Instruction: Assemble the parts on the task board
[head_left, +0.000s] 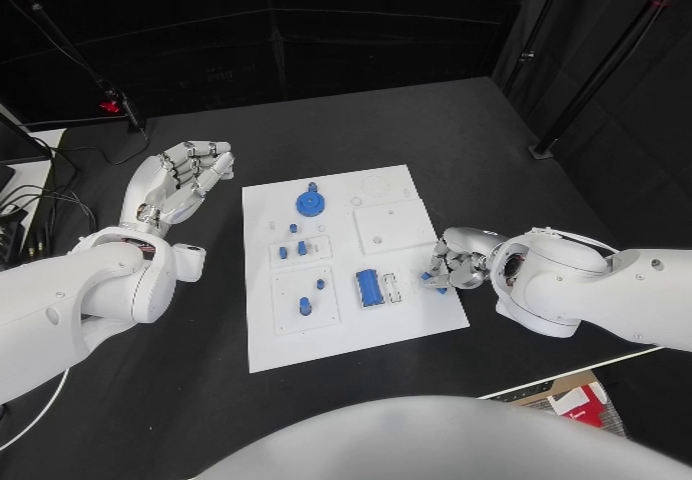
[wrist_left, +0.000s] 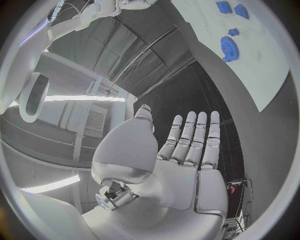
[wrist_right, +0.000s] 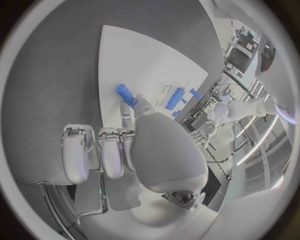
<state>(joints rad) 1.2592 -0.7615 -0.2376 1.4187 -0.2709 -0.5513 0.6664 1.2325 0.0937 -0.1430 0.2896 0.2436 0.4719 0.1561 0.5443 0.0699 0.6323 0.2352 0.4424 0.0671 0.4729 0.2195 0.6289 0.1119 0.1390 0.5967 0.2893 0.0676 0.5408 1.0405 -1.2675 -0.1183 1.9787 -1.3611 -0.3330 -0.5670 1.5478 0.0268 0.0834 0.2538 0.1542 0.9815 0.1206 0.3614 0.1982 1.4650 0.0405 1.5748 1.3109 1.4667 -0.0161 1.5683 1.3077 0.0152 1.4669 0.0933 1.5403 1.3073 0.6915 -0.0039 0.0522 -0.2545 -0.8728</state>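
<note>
Task board lies mid-table, with a blue gear near its far edge. Right hand pinches a blue cylinder at the board's right edge. Left hand is raised off the board's left side, fingers straight, holding nothing.

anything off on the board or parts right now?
Nothing looks damaged or spilled. The white task board lies flat, slightly turned on the black table. One small blue cylinder is off its seat, at the right hand's fingertips by the board's edge. The left hand is open beside the board.
</note>
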